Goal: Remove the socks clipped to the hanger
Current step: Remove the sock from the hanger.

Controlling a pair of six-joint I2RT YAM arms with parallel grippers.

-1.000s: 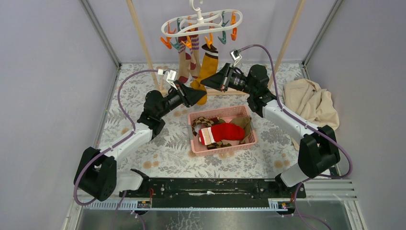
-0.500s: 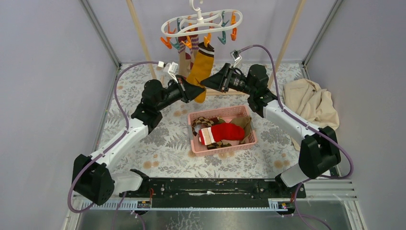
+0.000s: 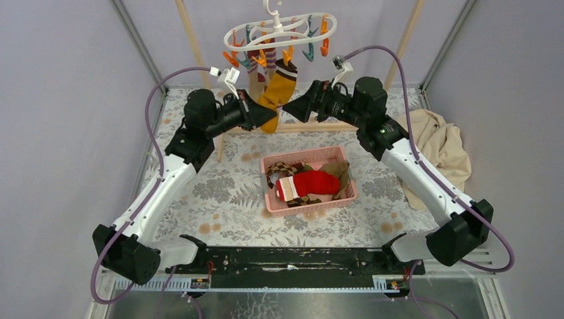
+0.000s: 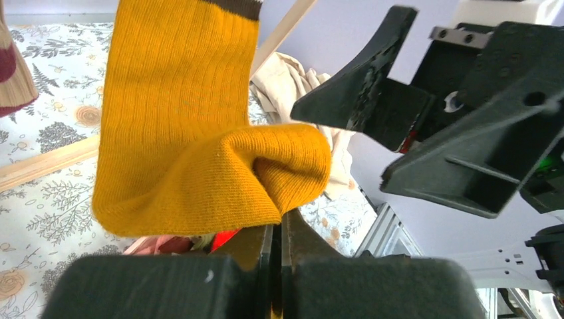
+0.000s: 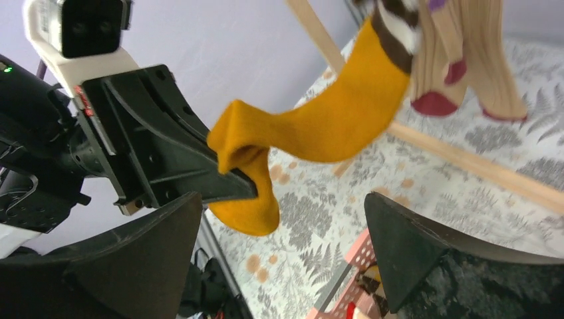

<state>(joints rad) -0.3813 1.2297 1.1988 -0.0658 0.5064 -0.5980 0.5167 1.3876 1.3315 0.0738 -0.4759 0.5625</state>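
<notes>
The white oval hanger (image 3: 279, 32) with coloured clips hangs at the top. A mustard yellow sock (image 3: 279, 90) is clipped to it by its brown cuff. My left gripper (image 3: 270, 119) is shut on the foot end of this sock and holds it up and folded. The left wrist view shows the yellow fabric (image 4: 193, 133) pinched between the closed jaws (image 4: 278, 232). My right gripper (image 3: 294, 108) is open just right of the sock, touching nothing. Its fingers (image 5: 282, 199) stand wide apart with floor between them. Striped socks (image 3: 258, 76) hang behind the yellow one.
A pink basket (image 3: 347, 193) on the floral mat holds several socks, a red Santa one (image 3: 312, 183) on top. A beige cloth (image 3: 435, 143) lies at the right. The wooden rack's posts (image 3: 193, 46) and low bar (image 3: 332, 126) stand behind the arms.
My left gripper has shut on the yellow sock's foot and risen up and left with it. My right gripper has opened wide and drawn back to the right.
</notes>
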